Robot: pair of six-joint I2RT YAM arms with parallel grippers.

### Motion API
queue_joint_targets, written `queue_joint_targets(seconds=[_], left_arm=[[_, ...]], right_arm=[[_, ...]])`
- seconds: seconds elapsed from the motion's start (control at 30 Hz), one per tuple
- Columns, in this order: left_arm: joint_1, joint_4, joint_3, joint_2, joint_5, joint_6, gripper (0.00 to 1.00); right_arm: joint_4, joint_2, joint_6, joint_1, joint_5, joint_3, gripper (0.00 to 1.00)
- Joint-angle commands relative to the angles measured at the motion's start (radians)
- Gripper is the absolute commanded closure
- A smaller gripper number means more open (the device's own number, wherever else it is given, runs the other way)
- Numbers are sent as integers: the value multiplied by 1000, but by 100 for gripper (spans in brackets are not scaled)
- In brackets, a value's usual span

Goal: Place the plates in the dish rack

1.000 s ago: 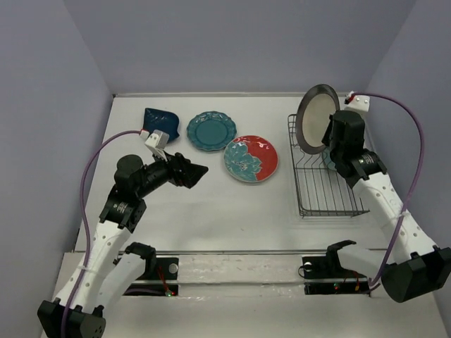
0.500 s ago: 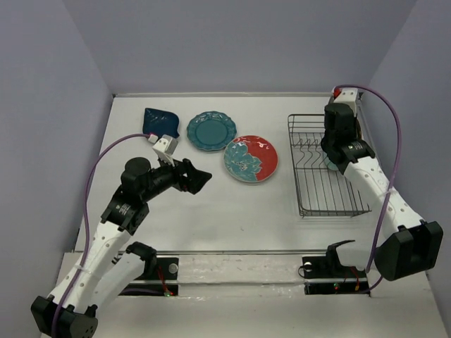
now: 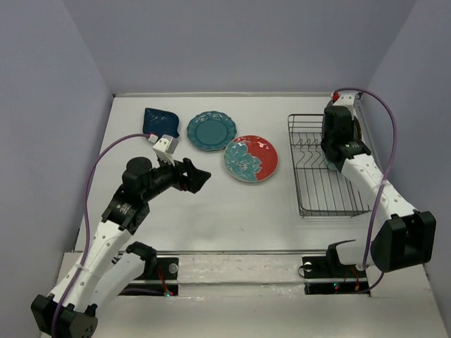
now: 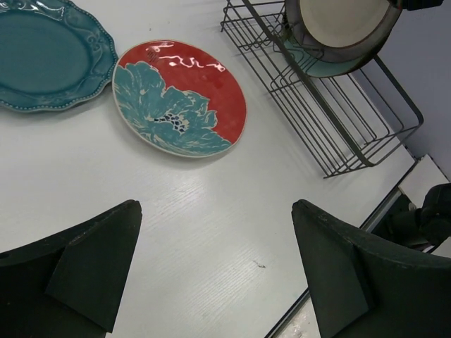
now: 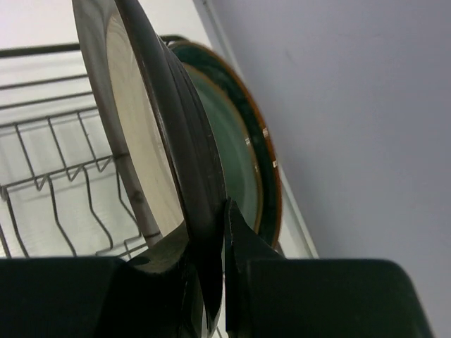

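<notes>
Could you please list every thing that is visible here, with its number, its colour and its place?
leaf-shaped plate: one, navy, far left of the table
scalloped plate: one, teal, flat on the table, right of the navy one
flowered plate: one, red with teal flowers, flat, middle of the table
dish rack: one, black wire, right side of the table
dark-rimmed plate: one, pale face, on edge at the rack's far end
green plate: at least one, green-teal, brownish rim, upright in the rack beside it
table: one, white
left gripper: one, black, open, above the table
right gripper: one, black, shut on the dark-rimmed plate's rim
</notes>
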Motion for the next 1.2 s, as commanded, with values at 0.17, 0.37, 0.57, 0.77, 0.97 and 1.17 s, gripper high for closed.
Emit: queue_joint_targets(seconds=[0.17, 0.37, 0.57, 0.77, 0.97, 1.17], left_arm=[[-7, 41, 30, 52, 16, 2, 1], [-7, 59, 23, 113, 45, -33, 1], [-5, 102, -2, 205, 78, -122, 1], [-10, 249, -124, 247, -40, -320, 1], [-39, 461, -195, 403, -194, -457, 1], [-63, 579, -140, 576, -338, -497, 1]], right_arm=[[174, 44, 171, -1, -20, -59, 93], [171, 57, 273, -1, -33, -97, 85], [110, 28, 345, -1, -28, -97, 23], [61, -109, 384, -1, -123, -88, 8], [15, -222, 378, -1, -171, -90, 6], [1, -334, 428, -1, -334, -90, 5]])
